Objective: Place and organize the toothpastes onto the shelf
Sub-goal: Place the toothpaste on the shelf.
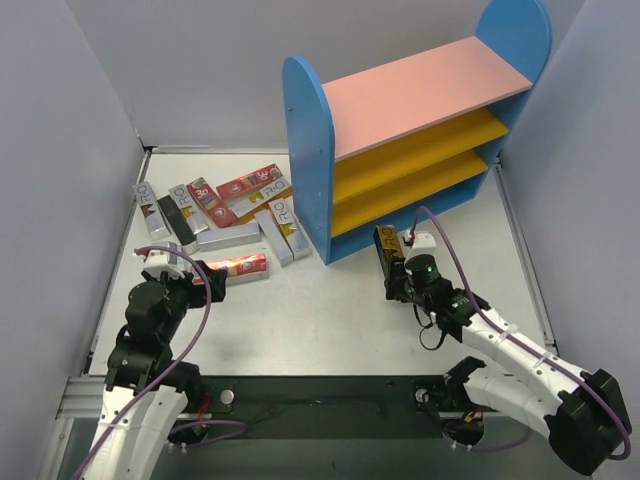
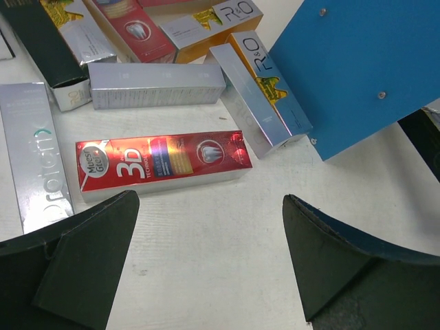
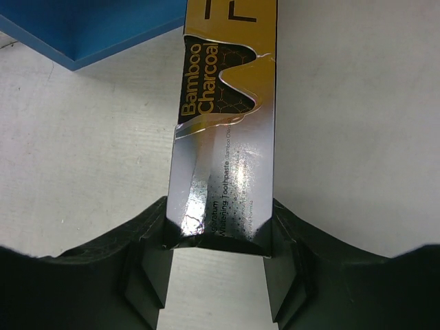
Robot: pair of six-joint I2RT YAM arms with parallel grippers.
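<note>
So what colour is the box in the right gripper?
The box is silver with a black-and-gold end; right wrist view shows it best.

table [image 1: 320,325] — pale grey | on it: shelf [image 1: 305,150] at back | toothpaste boxes [image 1: 227,236] — clustered left

Left arm [image 1: 150,312] and right arm [image 1: 510,350]: black joints, white links, purple cables [image 1: 208,305], possibly a green lamp [image 1: 426,268].

We see a pale grey, lightly scuffed tabletop [image 1: 320,320], boxed in by plain white wall panels [image 1: 60,150] on the left, back and right. Along its near edge runs a flat black mounting strip [image 1: 330,388], with a ribbed aluminium rail [image 1: 78,398] at the near-left corner.
</note>
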